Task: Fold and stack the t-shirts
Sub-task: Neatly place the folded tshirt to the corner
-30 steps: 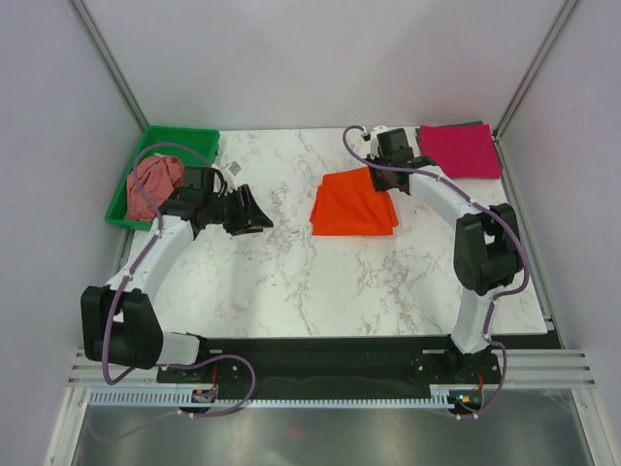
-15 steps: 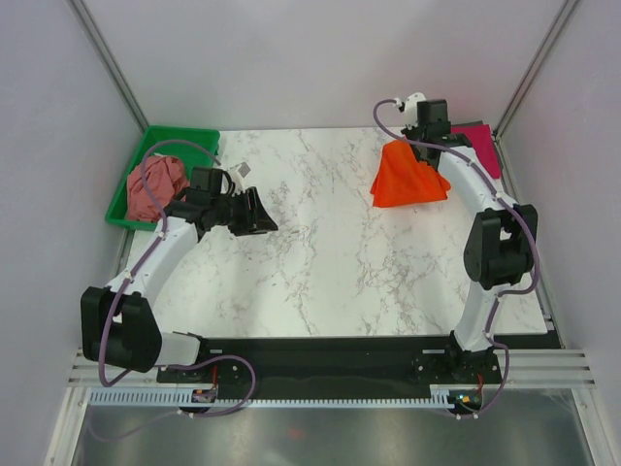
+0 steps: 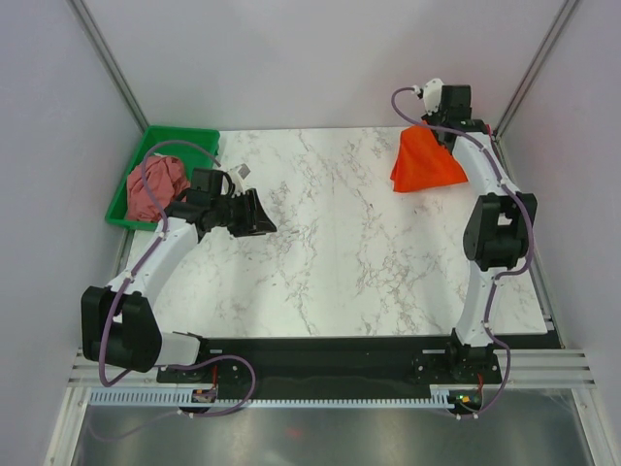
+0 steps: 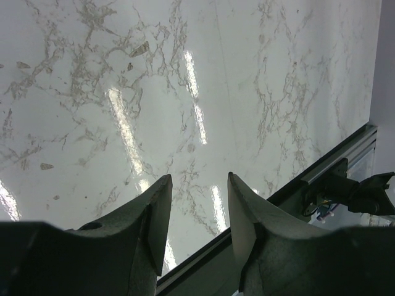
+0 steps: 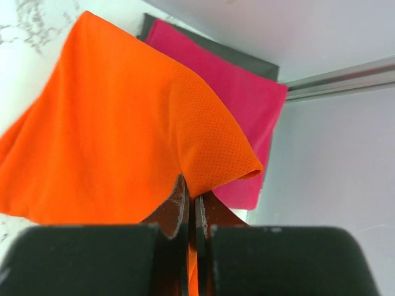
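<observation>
My right gripper (image 3: 427, 131) is shut on the folded bright orange t-shirt (image 3: 423, 165) and holds it lifted at the table's far right corner; the cloth hangs down in a cone. In the right wrist view the orange shirt (image 5: 117, 142) is pinched between the fingers, with the folded magenta-pink t-shirt (image 5: 241, 105) lying flat beyond it. In the top view the orange shirt hides the magenta one. The dusty rose t-shirt (image 3: 155, 186) lies crumpled in the green tray (image 3: 184, 137). My left gripper (image 3: 254, 214) is open and empty over the marble at the left; its jaws (image 4: 197, 213) stand apart.
The marble table (image 3: 330, 262) runs between the arms. Grey walls and metal posts stand close behind the right gripper. A dark cloth (image 5: 247, 61) shows under the magenta shirt. The table's front rail (image 4: 333, 166) shows in the left wrist view.
My right gripper has lifted the orange shirt from the table's middle and carried it right and back over the magenta shirt. The left arm has barely moved.
</observation>
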`<state>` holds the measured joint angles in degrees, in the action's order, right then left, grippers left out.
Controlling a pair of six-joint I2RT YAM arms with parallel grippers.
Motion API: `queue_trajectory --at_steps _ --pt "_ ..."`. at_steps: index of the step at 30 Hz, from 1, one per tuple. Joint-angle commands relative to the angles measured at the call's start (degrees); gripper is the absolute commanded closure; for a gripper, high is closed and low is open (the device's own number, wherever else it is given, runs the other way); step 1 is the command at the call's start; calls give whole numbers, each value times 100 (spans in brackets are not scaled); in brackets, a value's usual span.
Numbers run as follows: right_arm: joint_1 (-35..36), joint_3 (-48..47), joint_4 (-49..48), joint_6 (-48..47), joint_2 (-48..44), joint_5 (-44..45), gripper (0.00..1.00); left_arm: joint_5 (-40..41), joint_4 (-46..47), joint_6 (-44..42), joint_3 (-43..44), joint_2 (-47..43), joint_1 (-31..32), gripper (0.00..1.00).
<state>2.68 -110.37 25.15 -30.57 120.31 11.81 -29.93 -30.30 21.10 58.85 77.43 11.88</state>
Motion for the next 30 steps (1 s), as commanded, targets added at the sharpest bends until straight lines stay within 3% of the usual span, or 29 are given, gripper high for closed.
queue_trajectory --at_steps 1,16,22,28,30 --pt "-250 -626 103 -213 18 -390 100 145 77 -265 -23 -70 16 51" --pt "-1058 -1917 579 -661 545 -1717 100 102 77 -273 -5 35 16 51" --pt "-1191 -2604 404 -590 1520 -1419 100 66 69 -282 12 88 16 51" --pt "-1366 -3069 -693 -415 2443 -550 100 66 77 -282 -23 141 16 51" --pt "-1419 -3096 -1306 -310 2734 -225 90 101 77 -282 -31 132 16 51"
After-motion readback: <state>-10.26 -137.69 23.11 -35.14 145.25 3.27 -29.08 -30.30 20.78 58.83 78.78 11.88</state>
